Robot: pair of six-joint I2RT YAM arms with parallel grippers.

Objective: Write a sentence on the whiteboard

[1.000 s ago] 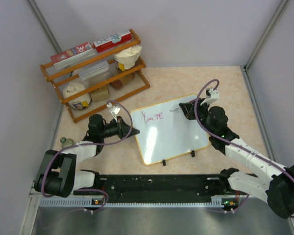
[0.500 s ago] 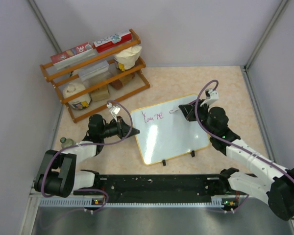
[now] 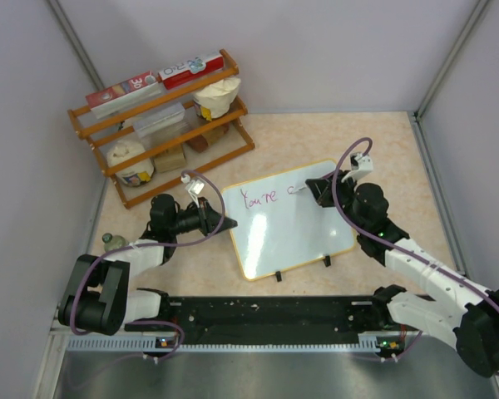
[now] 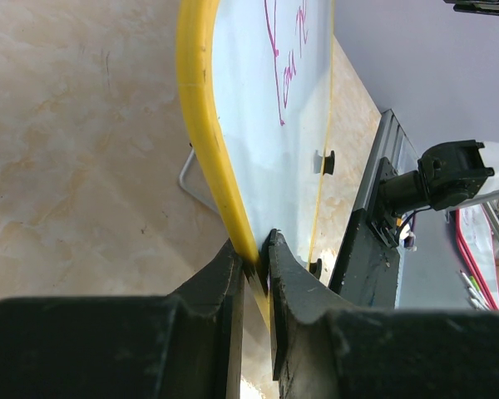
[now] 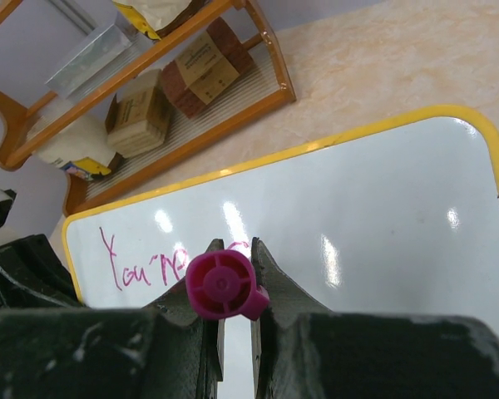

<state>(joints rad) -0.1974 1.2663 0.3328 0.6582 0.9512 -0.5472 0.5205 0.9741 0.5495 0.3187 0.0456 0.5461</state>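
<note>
I am partway through the writing step, with the sentence begun and not finished. My left fingers (image 4: 255, 256) are pinching the whiteboard (image 3: 287, 229) by the yellow rim on its left edge. They are nearly closed, with only that thin rim between them, and are steadying it. The whiteboard is standing propped up on the bench (image 3: 382, 141) between my two arms, its two black clips on the near edge.

My right fingers (image 5: 235, 249) are clamping tight on a magenta marker (image 5: 223, 285) over the whiteboard's far right part, with the marker pointing forward at the surface. I cannot tell whether the tip is touching.

Along the whiteboard's far edge I am reading "You're" in magenta. Just right of it a small curl is starting the next word, too short to read.

The next move, I judge, is calling for light, even contact while I carry the marker rightward on the same line and my left grip stops the whiteboard sliding. Room on that line is running short.

Beyond the whiteboard's far left corner a wooden rack (image 3: 100, 137) is carrying a red and silver box (image 3: 125, 90) marked "30". The other print there is too small to read.
</note>
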